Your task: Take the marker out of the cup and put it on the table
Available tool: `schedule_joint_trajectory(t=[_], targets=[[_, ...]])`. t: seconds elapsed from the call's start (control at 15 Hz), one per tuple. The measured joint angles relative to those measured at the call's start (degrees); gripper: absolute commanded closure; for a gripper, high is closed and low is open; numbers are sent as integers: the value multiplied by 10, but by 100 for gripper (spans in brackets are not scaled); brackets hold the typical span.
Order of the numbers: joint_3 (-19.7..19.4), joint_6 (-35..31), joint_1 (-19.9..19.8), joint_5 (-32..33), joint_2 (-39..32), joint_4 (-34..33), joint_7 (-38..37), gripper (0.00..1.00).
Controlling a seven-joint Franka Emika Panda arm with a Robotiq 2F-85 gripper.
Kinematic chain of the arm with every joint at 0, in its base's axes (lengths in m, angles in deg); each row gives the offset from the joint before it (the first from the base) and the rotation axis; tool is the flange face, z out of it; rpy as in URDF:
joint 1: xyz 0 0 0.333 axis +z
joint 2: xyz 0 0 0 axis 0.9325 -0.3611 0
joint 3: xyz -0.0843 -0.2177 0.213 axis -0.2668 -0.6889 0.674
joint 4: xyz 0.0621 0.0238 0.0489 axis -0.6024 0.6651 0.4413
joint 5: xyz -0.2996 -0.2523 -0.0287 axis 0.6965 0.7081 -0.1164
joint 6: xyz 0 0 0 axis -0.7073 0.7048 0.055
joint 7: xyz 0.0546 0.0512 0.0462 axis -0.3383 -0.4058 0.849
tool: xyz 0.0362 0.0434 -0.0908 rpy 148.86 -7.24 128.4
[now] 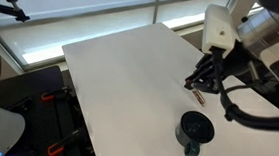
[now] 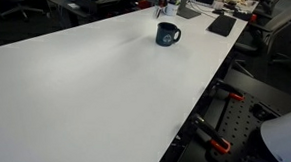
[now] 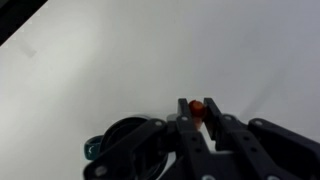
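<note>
My gripper [image 1: 198, 86] is shut on the orange-red marker [image 3: 197, 110]; in the wrist view its red end shows between the fingertips. In an exterior view the marker [image 1: 194, 93] pokes out below the fingers, well above the white table [image 1: 128, 97]. The black cup [image 1: 195, 130] with its teal handle stands apart from the gripper, nearer the table's front edge. It also shows in the wrist view [image 3: 125, 150] at the lower left and in the far exterior view [image 2: 167, 34]. The gripper is barely visible behind the cup there.
The table's near edge drops to black equipment with orange clamps [image 2: 220, 147]. Chairs and desks with clutter [image 2: 221, 23] stand beyond the table's far end. A window and a tripod [image 1: 10, 8] lie behind the table.
</note>
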Motion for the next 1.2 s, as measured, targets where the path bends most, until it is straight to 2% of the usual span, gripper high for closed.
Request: schedule_joint_trajectory(t=[0.27, 0.47, 0.87, 1.2], targets=[[22, -50, 41, 48, 45, 74, 60, 95], [44, -99, 53, 54, 67, 141, 133, 95], [71, -245, 47, 20, 104, 284, 325, 95], [81, -316, 26, -16, 105, 361, 448, 95]])
